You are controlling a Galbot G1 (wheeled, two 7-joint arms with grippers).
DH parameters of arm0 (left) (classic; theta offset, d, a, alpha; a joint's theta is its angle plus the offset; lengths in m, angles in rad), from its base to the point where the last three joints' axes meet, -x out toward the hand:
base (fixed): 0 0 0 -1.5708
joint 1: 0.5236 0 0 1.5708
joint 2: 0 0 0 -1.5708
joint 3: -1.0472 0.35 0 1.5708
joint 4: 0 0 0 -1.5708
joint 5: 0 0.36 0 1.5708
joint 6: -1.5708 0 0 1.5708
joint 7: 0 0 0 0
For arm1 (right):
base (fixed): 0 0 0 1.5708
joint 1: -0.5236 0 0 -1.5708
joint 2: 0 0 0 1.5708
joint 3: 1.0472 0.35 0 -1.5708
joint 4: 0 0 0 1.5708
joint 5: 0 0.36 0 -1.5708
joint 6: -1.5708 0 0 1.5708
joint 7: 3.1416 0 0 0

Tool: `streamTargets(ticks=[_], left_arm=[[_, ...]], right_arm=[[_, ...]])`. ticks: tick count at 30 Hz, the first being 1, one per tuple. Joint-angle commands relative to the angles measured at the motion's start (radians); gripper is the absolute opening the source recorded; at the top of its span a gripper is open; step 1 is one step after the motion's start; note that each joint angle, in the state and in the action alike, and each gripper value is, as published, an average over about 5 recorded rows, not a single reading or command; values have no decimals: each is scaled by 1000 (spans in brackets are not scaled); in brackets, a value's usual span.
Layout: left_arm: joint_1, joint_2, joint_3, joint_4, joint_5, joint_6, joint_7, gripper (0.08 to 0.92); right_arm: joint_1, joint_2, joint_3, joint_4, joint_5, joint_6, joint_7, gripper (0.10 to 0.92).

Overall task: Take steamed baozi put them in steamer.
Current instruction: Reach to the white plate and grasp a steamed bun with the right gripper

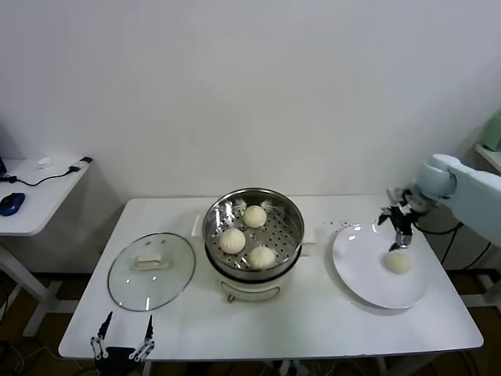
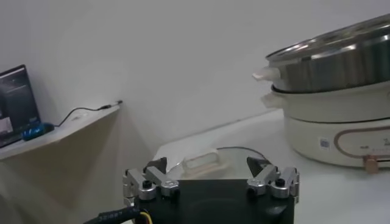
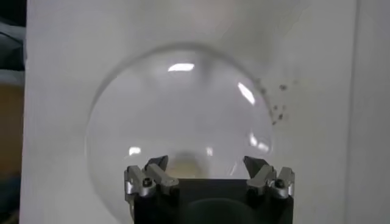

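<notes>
Three buns [image 1: 249,236] already lie in the steamer [image 1: 291,205] at the middle of the table [image 1: 329,313], on its steel bottom with holes. The last bun [image 1: 398,262] sits on the white plate [image 1: 360,266] at the right side, near the plate's right part.

The right claw [image 1: 401,233] hangs just above this bun, pointing down, with its jaws fully apart and nothing between them. In the right wrist view the bun [image 3: 186,165] shows pale between the two fingers, a little below them. The left claw [image 1: 122,345] waits low at the near left edge of the table, also wide open and empty, near the glass lid [image 1: 151,271].

I think the bun is light and soft, with a smooth skin that can dent or tear. It is better to take it at its widest part, from two opposite sides, and to close only until it is held. A hard squeeze would flatten it. The plate looks glossy, so the bun may slide if one finger touches first.
</notes>
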Motion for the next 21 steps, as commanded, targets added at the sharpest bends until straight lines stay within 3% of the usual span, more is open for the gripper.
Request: streamTargets(ticks=[1,21], left_arm=[[2,-7,0,0,5,0,0,823],[-5,-4,-13,16,6,2,1,823]], right_arm=[[-272,-19,241,-145,-150,25,-9,823],[-269,176,291,-356,-192,93,4,823]])
